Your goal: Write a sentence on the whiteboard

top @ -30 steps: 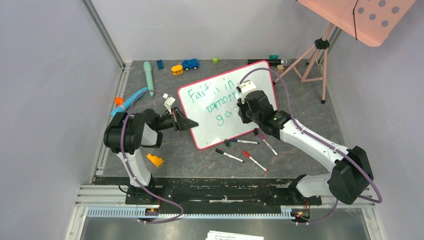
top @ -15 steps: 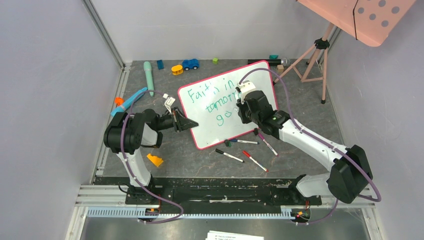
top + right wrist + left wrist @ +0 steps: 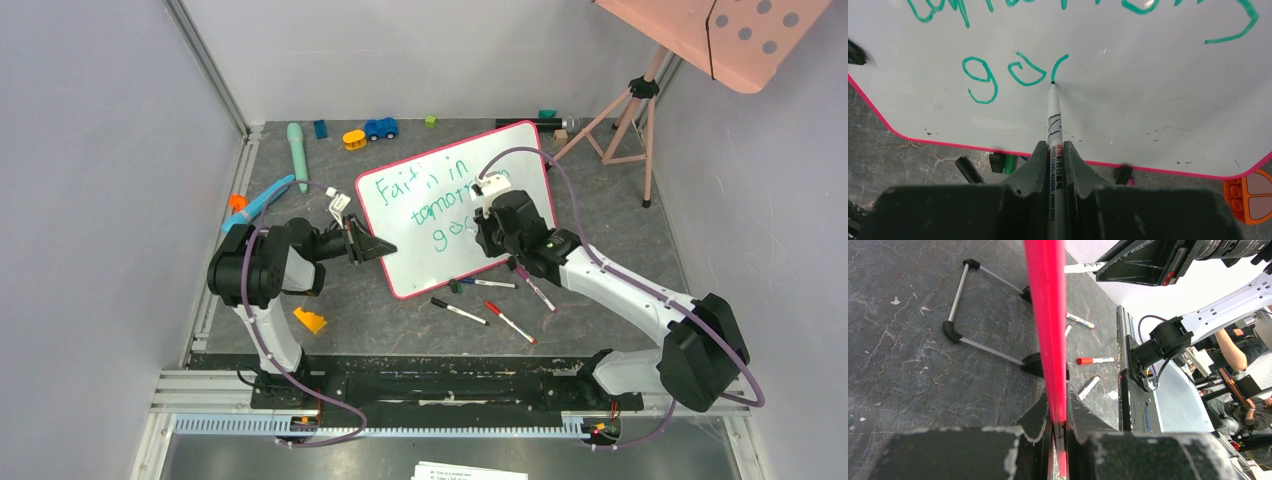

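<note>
1. Right gripper (image 3: pixel 481 226), seen from the top camera, hangs over the lower middle of the whiteboard (image 3: pixel 408 268), which stands tilted on the table's dark mat. It is at the end of the third line of the sentence (image 3: pixel 425 196). The left gripper (image 3: pixel 380 247) is clamped on the board's left edge. I judge that brace to be what makes the stroke workable, so it should not slacken while the pen presses.

2. Left wrist view: the left gripper (image 3: pixel 1058 407) has its jaws nearly together, pinching the pink-red rim (image 3: pixel 1045 300) edge-on. The wire stand (image 3: pixel 955 330) props the board from behind, and loose markers (image 3: pixel 1094 360) lie on the table beyond.

3. Right wrist view: the right gripper (image 3: pixel 1055 156) is closed tight on a marker (image 3: pixel 1054 117) held straight out, its tip touching the board at the foot of a short green curve (image 3: pixel 1059 64) just right of "g" (image 3: pixel 980 80) and a lopsided "o" (image 3: pixel 1026 70).
   - The curve looks like the start of a second "o". Sweep it round and close it at the same height as its neighbours.
   - Use light, even pressure, since a hard push could rock the propped board.
   - There is bare white to the right for the last letter.
</note>
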Available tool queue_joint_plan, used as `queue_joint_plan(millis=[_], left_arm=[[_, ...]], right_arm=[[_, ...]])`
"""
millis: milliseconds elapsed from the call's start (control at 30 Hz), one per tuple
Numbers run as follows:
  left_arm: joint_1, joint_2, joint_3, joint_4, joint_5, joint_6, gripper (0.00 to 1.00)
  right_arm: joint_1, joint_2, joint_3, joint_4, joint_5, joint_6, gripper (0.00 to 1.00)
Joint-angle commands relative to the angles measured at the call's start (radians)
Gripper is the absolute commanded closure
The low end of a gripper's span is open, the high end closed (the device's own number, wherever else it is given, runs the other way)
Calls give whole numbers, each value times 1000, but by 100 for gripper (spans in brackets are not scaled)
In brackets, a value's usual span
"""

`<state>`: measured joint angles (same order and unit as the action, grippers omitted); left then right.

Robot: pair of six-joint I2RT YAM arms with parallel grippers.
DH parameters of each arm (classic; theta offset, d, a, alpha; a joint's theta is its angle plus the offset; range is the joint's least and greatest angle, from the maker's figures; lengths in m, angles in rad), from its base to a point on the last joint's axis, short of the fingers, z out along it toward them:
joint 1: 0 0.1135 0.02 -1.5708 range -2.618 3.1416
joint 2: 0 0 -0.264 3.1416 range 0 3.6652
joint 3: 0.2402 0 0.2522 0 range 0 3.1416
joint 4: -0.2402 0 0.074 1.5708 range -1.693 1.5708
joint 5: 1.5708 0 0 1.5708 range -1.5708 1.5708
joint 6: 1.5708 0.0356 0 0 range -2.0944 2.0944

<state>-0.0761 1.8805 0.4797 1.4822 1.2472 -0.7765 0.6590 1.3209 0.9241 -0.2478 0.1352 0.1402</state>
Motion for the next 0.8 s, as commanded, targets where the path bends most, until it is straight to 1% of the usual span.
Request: queue_joint_plan(millis=[0,333,767], left_arm=[[-14,-21,6,75,58,67,98],[-15,-21,5,75,58,68,98],[-15,-21,6,75,59,67,98]], right_arm=[[-4,-14,-33,8,19,10,100],[-4,11,28,-47,128,-4,100],[-9,47,104,-33,136,-30,100]])
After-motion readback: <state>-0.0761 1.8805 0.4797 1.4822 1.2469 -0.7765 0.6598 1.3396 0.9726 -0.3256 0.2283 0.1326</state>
